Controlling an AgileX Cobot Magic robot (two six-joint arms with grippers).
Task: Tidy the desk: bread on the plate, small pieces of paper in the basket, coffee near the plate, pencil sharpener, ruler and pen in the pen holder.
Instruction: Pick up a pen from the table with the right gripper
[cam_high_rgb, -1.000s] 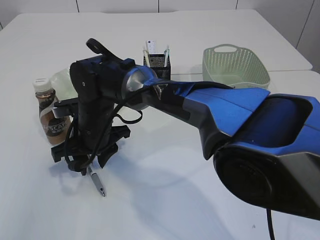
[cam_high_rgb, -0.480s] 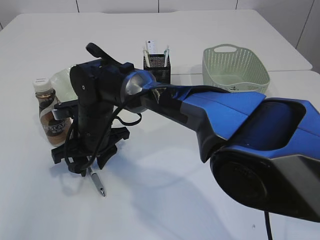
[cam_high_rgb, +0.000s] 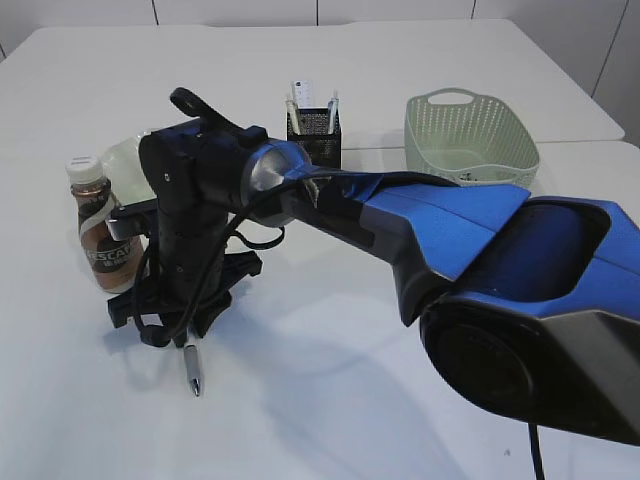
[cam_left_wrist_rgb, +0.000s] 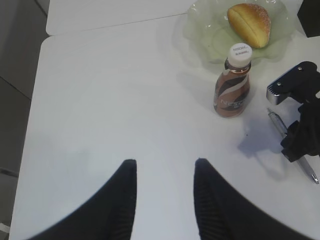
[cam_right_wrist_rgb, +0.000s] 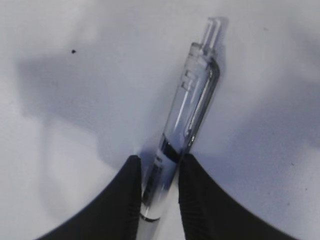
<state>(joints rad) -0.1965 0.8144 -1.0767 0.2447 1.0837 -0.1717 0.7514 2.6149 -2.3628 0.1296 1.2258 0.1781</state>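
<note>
My right gripper (cam_high_rgb: 170, 335) reaches across to the left of the table and is shut on a clear pen (cam_high_rgb: 191, 368). In the right wrist view the fingers (cam_right_wrist_rgb: 159, 170) pinch the pen's barrel (cam_right_wrist_rgb: 187, 125), with its clip end pointing away just above the white table. The brown coffee bottle (cam_high_rgb: 100, 235) stands upright next to the gripper, in front of the pale green plate (cam_high_rgb: 125, 160). The left wrist view shows the bread (cam_left_wrist_rgb: 249, 17) lying on the plate (cam_left_wrist_rgb: 200, 35). My left gripper (cam_left_wrist_rgb: 164, 167) is open and empty over bare table.
A black mesh pen holder (cam_high_rgb: 314, 130) with a few items stands at the back centre. A pale green basket (cam_high_rgb: 470, 130) stands at the back right. The right arm's blue body fills the lower right of the exterior view.
The pen has swung under the right gripper to a more upright line, and its tip has shifted left. The gripper has hardly moved. The bottle has not moved.
</note>
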